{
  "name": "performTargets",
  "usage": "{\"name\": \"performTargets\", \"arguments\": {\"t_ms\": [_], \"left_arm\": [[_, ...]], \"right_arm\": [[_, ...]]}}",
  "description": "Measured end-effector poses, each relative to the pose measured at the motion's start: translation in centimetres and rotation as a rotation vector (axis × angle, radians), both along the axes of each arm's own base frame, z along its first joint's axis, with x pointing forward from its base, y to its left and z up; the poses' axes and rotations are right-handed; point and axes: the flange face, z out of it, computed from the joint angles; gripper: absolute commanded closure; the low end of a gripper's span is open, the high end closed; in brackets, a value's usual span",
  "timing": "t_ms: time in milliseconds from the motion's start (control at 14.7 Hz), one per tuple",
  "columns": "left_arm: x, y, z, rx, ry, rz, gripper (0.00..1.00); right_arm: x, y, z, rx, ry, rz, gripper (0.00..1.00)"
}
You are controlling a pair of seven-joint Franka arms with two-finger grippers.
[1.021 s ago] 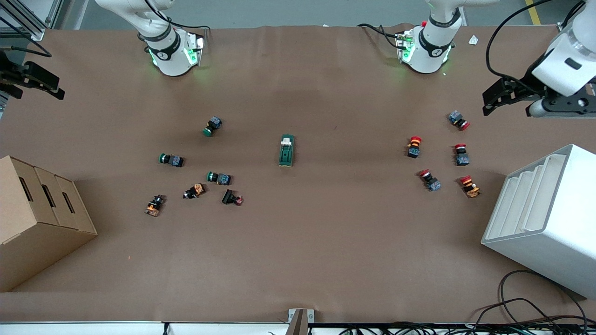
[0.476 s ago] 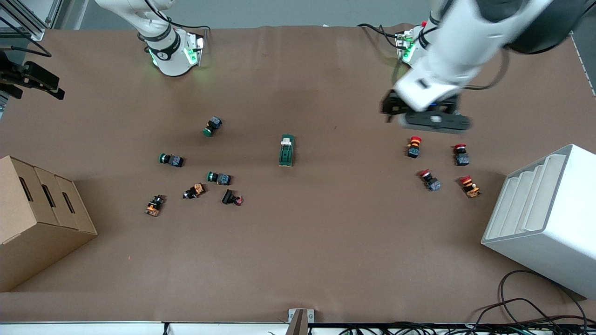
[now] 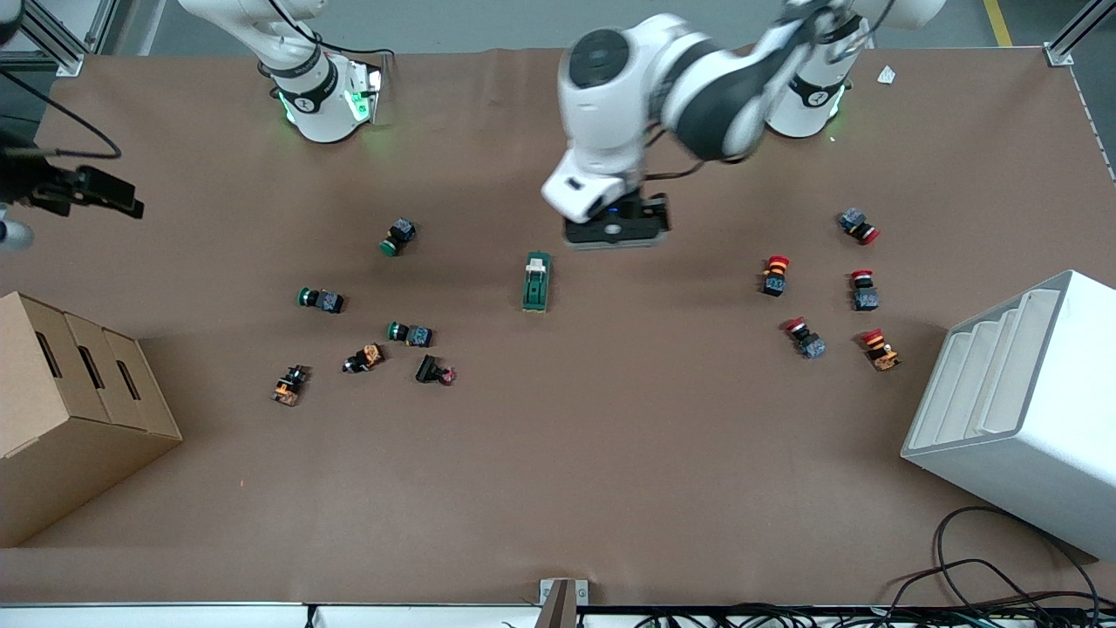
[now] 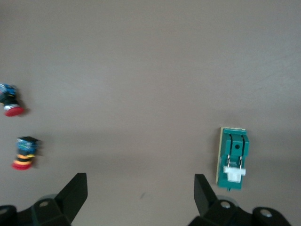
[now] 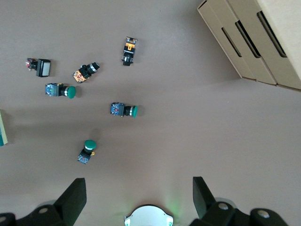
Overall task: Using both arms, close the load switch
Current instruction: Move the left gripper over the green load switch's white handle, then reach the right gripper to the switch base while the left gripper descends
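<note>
The load switch (image 3: 536, 282), a dark-green block with a white lever piece, lies flat in the middle of the table. It also shows in the left wrist view (image 4: 233, 158). My left gripper (image 3: 615, 230) hangs over bare table just beside the switch, toward the left arm's end. In its wrist view the left gripper (image 4: 139, 197) is open and empty, with the switch outside one finger (image 4: 203, 190). My right gripper (image 3: 113, 196) is up over the table's edge at the right arm's end, open and empty (image 5: 139, 197). A sliver of the switch (image 5: 2, 128) shows in the right wrist view.
Several green and orange push-buttons (image 3: 407, 332) lie toward the right arm's end, several red ones (image 3: 775, 274) toward the left arm's end. A cardboard box (image 3: 61, 410) and a white stepped bin (image 3: 1029, 410) stand at the table's ends. Cables (image 3: 976, 576) lie near the front edge.
My left arm has swung from the left arm's end of the table to beside the load switch. My right gripper has shifted slightly. The switch has not moved.
</note>
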Motion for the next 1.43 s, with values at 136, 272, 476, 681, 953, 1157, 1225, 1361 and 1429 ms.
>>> {"name": "performTargets", "arguments": {"t_ms": [136,272,476,681,953,1157,1225,1361,1429], "left_arm": [[-2.9,-3.9,-4.9,0.013,-0.065,0.043,0.00],[-6.0,-6.9,-9.1,0.016,-0.131,0.068,0.00],[-10.4,-9.9,-14.0,0.022,-0.215,0.076,0.00],[-13.4,-11.4,-18.2,0.007,-0.316,0.083,0.00],[-16.3,-12.6,-20.4,-0.031,-0.410,0.103,0.00],[-17.4,-12.9,-20.8,-0.055,-0.467,0.097,0.00],[-17.8,-12.7,-21.3,-0.065,-0.490,0.090,0.01],[-18.7,-11.9,-22.9,-0.098,-0.529,0.080,0.01],[-19.0,-11.5,-23.7,-0.108,-0.552,0.073,0.01]], "right_arm": [[1.1,-0.1,-1.7,0.003,0.017,0.016,0.00],[1.5,0.1,-2.6,0.007,0.029,0.013,0.00],[2.4,2.4,-3.6,0.087,0.035,-0.171,0.00],[4.1,6.6,-6.0,0.086,0.042,-0.337,0.00],[5.9,13.5,-9.6,0.052,0.033,-0.535,0.00],[5.6,20.4,-13.3,0.075,0.031,-0.716,0.00],[5.1,22.4,-14.6,0.085,0.035,-0.755,0.00],[3.9,25.7,-17.2,0.118,0.046,-0.820,0.00],[3.2,27.0,-18.7,0.134,0.050,-0.843,0.00]]}}
